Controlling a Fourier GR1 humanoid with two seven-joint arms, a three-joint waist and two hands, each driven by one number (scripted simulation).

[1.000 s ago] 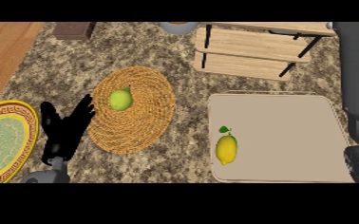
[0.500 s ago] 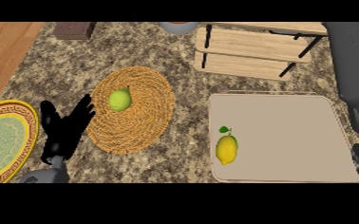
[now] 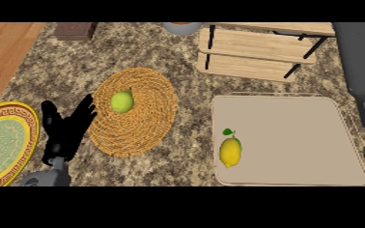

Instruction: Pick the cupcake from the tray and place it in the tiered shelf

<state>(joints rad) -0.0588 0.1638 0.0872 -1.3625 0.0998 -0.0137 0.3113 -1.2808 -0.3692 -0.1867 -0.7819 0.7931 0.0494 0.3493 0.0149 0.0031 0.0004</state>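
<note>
1. Head view: I see the beige tray (image 3: 285,142) on the right of the granite counter (image 3: 64,72), and the only thing on it is a yellow lemon (image 3: 230,151) with a green leaf, near its left front corner. No cupcake shows anywhere; the lemon sits where the task's thing should be.
2. My left hand (image 3: 65,130) stands at the lower left, fingers straight and spread, holding nothing, between the patterned plate (image 3: 16,142) and the woven mat (image 3: 135,111). It is resting.
3. My right hand is out of sight, so I cannot tell its state.
4. On the mat lies a green pear-like fruit (image 3: 122,101), well apart from the tray.
5. The wooden tiered shelf (image 3: 260,48) stands just behind the tray, its boards bare as far as I see.
6. My judgement: the pick is not begun. To do it well, I would bring the right hand in over the tray's front edge, come down on the lemon from above, close round its middle, then lift clear of the rim before heading for a shelf board.
</note>
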